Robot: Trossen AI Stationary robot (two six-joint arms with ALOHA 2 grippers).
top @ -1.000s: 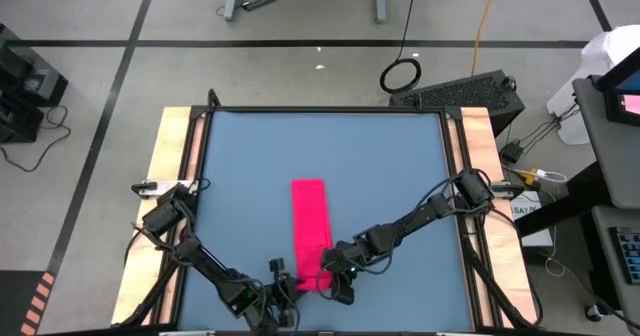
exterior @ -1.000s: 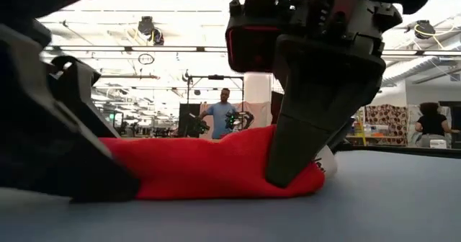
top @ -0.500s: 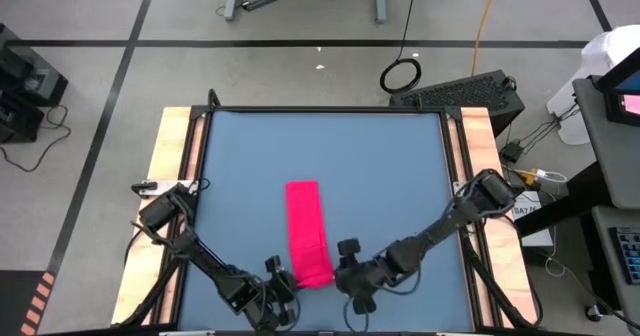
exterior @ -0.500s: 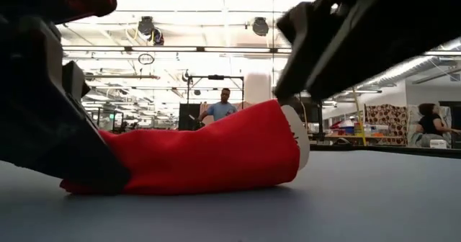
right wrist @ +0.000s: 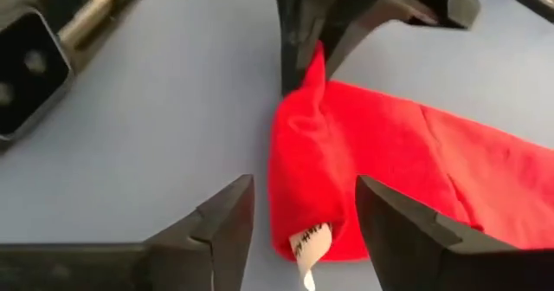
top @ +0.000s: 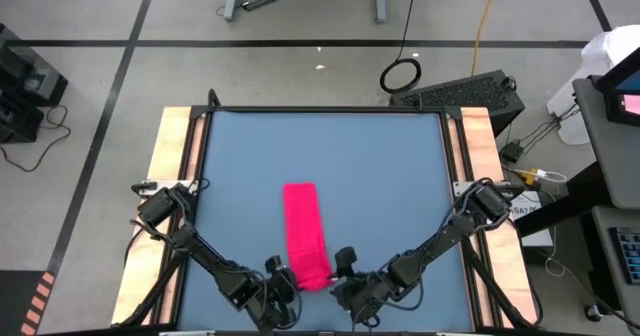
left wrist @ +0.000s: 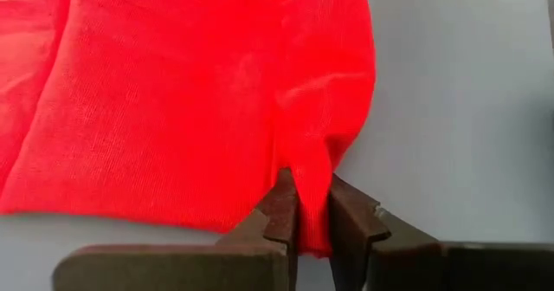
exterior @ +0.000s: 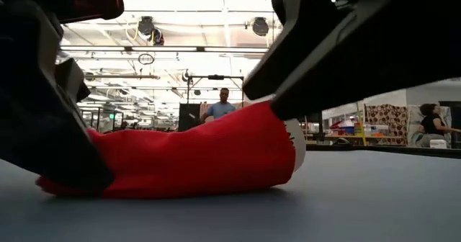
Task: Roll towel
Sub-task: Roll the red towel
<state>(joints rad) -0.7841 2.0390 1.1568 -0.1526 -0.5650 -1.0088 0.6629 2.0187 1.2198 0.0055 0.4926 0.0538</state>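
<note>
The red-pink towel lies as a narrow folded strip on the blue table, running from the middle toward the near edge. Its near end bulges up, with a white tag at the right corner. My left gripper is at the near end's left corner, shut on the cloth. My right gripper stands open just right of the near end, a finger on either side of the tagged corner without touching it. My left gripper pinches a raised fold of the towel at the left corner of its near end between its two fingers. The fingers slant down from the table's near left. The pinched cloth stands up in a small peak; the rest of the towel lies on the table.
Wooden rails run along the table's left and right sides. The blue table top stretches wide on both sides of the towel. In the room behind the table people stand far off.
My right gripper has come off the towel's near end, lifted a little and rolled its wrist. The freed end has sprung up into a taller bulge. The whole towel has shifted a little toward the table's left.
</note>
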